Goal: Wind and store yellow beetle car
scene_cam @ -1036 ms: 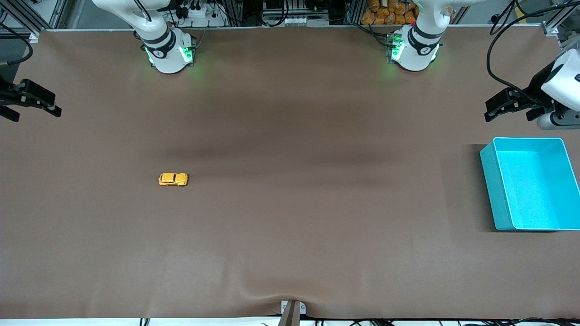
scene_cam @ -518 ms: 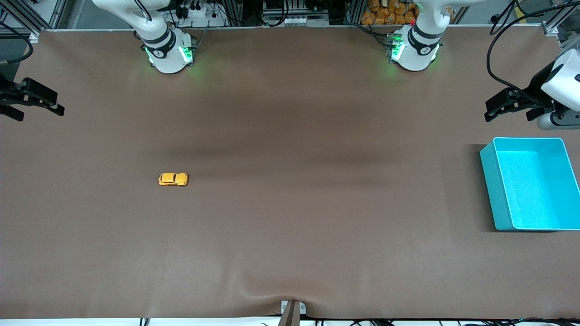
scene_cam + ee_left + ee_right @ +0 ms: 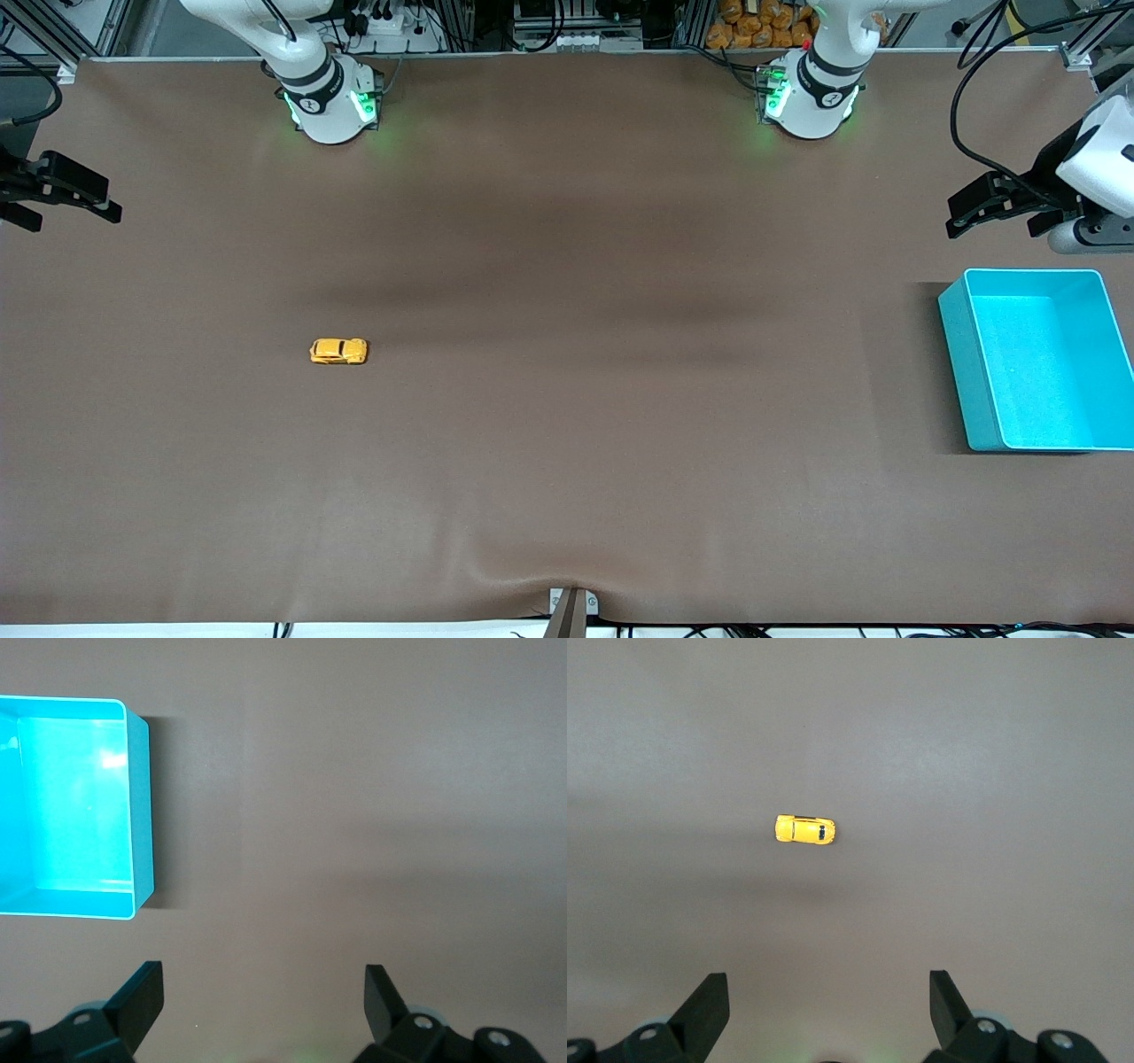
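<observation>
The yellow beetle car point(image 3: 338, 351) stands alone on the brown table, toward the right arm's end; the right wrist view shows it point(image 3: 804, 829) well ahead of the fingers. My right gripper point(image 3: 75, 220) point(image 3: 829, 1001) hovers open and empty over that end's edge, far from the car. At the left arm's end sits the teal bin point(image 3: 955, 354), empty. My left gripper point(image 3: 992, 229) hangs open and empty over the table just next to the bin's rim that lies farthest from the front camera. In the left wrist view the bin point(image 3: 142, 806) is off to one side of that gripper point(image 3: 264, 992).
The two arm bases point(image 3: 330, 102) point(image 3: 811, 97) stand along the table's edge farthest from the front camera. A small metal bracket point(image 3: 571, 607) sits at the nearest edge, where the brown cover wrinkles. Cables point(image 3: 966, 106) hang near the left arm.
The right gripper has shifted very slightly at the table's end. The car, the bin and the left gripper have stayed where they were.
</observation>
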You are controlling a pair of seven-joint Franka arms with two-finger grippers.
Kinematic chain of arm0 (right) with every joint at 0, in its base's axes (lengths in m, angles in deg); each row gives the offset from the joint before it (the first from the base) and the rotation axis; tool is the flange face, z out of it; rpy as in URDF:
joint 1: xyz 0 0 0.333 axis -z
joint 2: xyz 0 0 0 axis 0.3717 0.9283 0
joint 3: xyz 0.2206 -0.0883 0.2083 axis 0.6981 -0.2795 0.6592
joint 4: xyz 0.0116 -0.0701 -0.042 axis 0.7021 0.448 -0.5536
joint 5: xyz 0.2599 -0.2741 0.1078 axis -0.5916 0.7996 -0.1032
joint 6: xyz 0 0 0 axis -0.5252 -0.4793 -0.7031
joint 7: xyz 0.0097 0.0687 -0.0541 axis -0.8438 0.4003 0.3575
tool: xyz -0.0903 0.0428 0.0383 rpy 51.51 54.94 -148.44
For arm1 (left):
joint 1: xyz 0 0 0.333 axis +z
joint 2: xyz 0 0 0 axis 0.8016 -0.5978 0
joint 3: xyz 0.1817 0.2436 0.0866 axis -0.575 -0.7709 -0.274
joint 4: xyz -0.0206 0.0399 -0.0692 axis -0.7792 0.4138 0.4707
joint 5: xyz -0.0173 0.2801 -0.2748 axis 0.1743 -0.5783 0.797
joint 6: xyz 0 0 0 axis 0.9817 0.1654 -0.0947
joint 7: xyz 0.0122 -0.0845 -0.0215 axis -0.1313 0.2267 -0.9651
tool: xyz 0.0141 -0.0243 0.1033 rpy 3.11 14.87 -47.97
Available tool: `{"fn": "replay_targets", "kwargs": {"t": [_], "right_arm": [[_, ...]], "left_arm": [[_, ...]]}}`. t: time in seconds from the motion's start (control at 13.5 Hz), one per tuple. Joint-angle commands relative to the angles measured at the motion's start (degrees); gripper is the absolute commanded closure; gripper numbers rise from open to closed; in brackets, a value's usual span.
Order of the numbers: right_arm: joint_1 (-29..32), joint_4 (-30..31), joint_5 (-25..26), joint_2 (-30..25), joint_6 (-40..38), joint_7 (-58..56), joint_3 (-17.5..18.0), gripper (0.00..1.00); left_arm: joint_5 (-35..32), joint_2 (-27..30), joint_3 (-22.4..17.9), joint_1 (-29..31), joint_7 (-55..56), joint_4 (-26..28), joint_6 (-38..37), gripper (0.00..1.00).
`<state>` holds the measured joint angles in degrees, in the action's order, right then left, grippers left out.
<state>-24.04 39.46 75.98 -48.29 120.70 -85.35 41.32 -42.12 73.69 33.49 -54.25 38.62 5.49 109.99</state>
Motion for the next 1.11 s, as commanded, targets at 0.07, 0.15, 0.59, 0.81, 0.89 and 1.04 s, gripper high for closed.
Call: {"fn": "replay_targets", "kwargs": {"t": [0.07, 0.15, 0.59, 0.81, 0.89, 1.04], "right_arm": [[0.5, -0.1, 0.8, -0.1, -0.7, 2.8, 0.5, 0.00], [0.4, -0.1, 0.8, -0.1, -0.7, 3.3, 0.5, 0.00], [0.0, 0.0, 2.0, 0.0, -0.7, 4.7, 0.6, 0.00], [-0.1, -0.1, 2.0, -0.1, -0.7, 4.7, 0.7, 0.00], [-0.1, -0.3, 2.0, -0.1, -0.7, 4.7, 0.7, 0.00], [-0.1, -0.2, 2.0, -0.2, -0.7, 4.7, 0.8, 0.00]], "left_arm": [[0.6, 0.0, 0.1, 0.1, -1.1, -0.6, 0.0, 0.00], [0.5, 0.0, 0.1, 0.1, -1.3, -0.6, 0.0, 0.00], [0.2, 0.0, 0.1, 0.0, -2.5, -0.3, 0.1, 0.00], [0.1, 0.0, 0.1, -0.1, -2.5, -0.2, 0.2, 0.00], [0.1, 0.0, 0.1, -0.1, -2.5, -0.2, 0.2, 0.00], [0.0, 0.1, 0.1, -0.2, -2.5, -0.2, 0.2, 0.00]]}}
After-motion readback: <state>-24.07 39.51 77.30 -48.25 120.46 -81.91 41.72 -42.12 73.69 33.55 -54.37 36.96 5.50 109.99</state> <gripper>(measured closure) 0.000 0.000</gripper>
